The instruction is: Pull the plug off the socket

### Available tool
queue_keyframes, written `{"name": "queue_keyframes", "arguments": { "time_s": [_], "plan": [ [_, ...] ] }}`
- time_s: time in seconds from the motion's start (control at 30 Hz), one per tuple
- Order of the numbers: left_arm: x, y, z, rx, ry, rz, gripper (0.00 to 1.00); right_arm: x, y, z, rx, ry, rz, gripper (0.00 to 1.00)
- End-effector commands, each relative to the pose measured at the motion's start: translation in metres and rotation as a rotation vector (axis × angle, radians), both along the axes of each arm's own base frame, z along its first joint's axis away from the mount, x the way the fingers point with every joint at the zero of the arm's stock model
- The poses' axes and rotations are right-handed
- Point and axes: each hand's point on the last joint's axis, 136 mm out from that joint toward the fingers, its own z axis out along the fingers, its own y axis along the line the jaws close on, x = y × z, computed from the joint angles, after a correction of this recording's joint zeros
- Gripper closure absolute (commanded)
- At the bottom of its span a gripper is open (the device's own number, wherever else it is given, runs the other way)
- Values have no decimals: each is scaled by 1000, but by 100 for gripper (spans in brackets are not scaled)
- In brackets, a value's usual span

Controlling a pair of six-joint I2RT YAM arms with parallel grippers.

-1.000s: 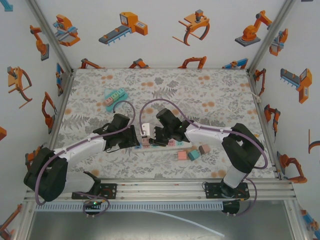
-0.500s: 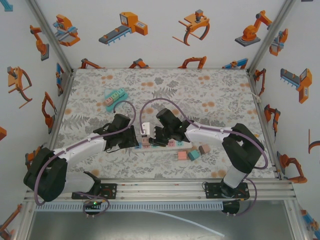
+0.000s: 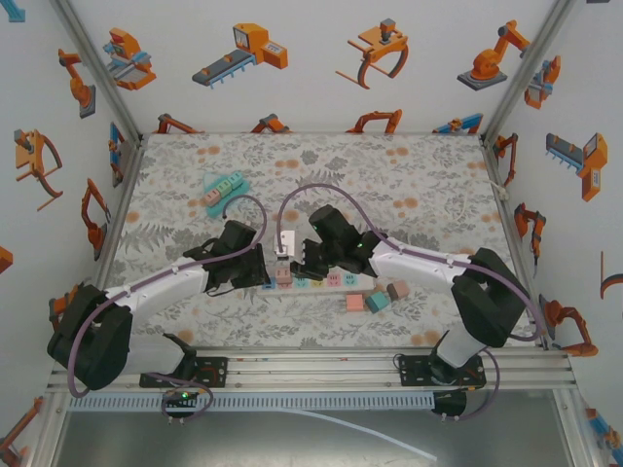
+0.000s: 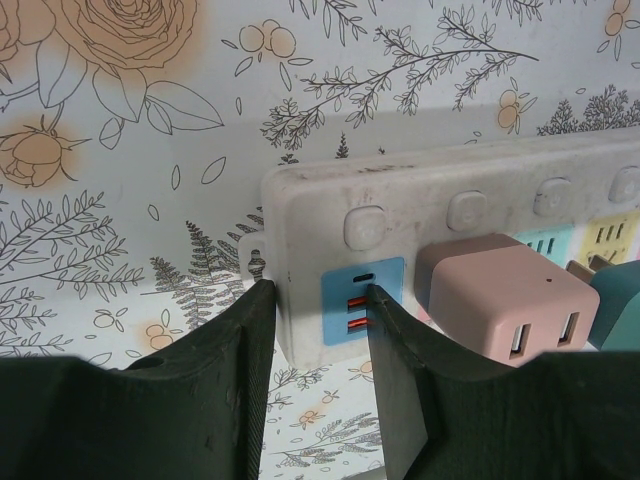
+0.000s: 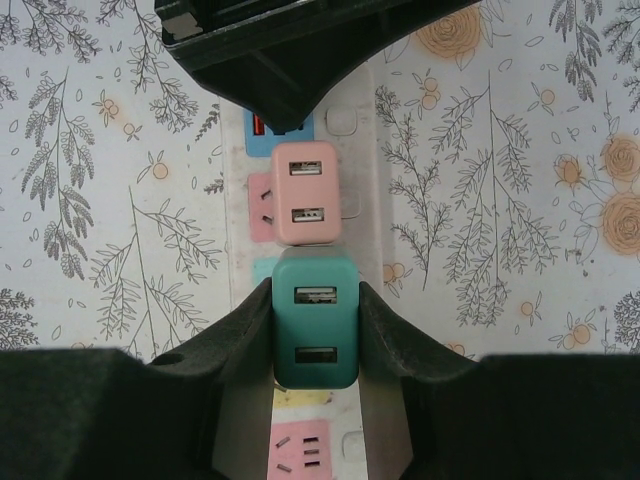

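Slippage is the risk: right gripper [image 5: 315, 300] clamps the teal plug [image 5: 315, 345] between its fingers, left gripper [image 4: 318, 292] pinches the end of the power strip [image 4: 450, 190]. A tilted pull could drag the strip or bump the pink plug [image 5: 308, 190] just ahead.

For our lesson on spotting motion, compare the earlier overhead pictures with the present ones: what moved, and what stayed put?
The right arm swung its elbow out to the right and its wrist edged toward the far side, with the right gripper shut on the teal plug. The left gripper stays clamped on the end of the power strip. The strip, the pink plug and the loose blocks kept their places.
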Motion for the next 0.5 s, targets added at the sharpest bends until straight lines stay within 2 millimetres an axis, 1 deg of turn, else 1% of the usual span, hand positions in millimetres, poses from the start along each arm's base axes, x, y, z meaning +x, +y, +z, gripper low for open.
{"name": "queue_keyframes", "arguments": {
  "time_s": [0.0, 0.1, 0.17, 0.33, 0.4, 0.47],
  "plan": [
    [-26, 37, -34, 201, 106, -2, 58, 2, 15, 40, 119, -48, 13, 80],
    [-23, 34, -25, 178, 85, -2, 58, 3, 13, 48, 132, -42, -17, 81],
    [-20, 29, -17, 150, 60, -2, 56, 9, 11, 57, 144, -21, -84, 81],
    [-5, 14, 14, 59, -30, -2, 51, 27, -6, 82, 186, 83, -349, 82],
    [1, 10, 29, 40, -66, -8, 49, 34, -18, 91, 209, 144, -483, 82],
    [6, 7, 45, 28, -101, -21, 47, 39, -34, 99, 238, 212, -632, 83]
  ]
}}
